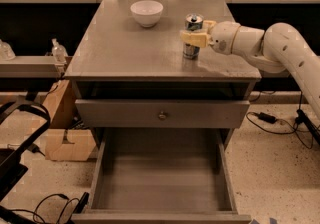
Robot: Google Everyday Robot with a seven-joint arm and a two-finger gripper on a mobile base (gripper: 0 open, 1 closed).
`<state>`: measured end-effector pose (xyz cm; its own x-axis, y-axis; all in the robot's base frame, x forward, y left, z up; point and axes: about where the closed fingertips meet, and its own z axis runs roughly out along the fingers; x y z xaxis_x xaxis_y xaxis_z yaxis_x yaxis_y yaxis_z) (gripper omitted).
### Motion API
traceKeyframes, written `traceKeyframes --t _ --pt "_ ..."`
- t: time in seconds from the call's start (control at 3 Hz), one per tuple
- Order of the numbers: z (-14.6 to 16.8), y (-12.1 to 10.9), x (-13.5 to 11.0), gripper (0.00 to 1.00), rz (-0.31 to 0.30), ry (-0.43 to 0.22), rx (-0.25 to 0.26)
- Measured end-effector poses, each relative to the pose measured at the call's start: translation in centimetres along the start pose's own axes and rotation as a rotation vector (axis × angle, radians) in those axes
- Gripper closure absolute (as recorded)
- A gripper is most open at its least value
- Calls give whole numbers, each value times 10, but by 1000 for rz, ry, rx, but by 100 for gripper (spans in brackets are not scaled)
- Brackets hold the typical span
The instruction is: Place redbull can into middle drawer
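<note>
1. Camera view looks down on a grey cabinet (125,53) from the front, with its flat top taking up the upper middle of the scene.
2. The redbull can (190,52) stands upright on the right half of that top, nearer the front edge, its silver lid facing up.
3. The gripper (195,31) is at the can, reaching in from the right at the end of a white arm (280,50).
4. Its pale yellow fingers (194,39) are clamped on the redbull can: one crosses the front of the can at mid-height, and the other shows behind it beside the lid.
5. A white bowl (146,13) sits on the same top, to the left of the can and nearer the back edge, well apart from it.
6. Below the top, a shallow drawer front (120,114) with a small round knob (162,115) is closed.
7. The middle drawer (160,183) under it is pulled far out towards the camera, showing its flat plank floor and straight side walls.
8. The can is outside the middle drawer, up on the cabinet.
9. A cardboard box (62,140) rests on the floor to the left of the cabinet.
</note>
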<state>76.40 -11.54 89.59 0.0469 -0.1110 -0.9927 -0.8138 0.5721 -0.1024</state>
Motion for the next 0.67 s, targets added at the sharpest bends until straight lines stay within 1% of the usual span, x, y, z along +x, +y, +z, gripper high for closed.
traceKeyframes --t 0.33,0.67 --pt "3 6 -16 100 -22 -10 -16" --pt "-19 36 -56 100 -78 -51 -40"
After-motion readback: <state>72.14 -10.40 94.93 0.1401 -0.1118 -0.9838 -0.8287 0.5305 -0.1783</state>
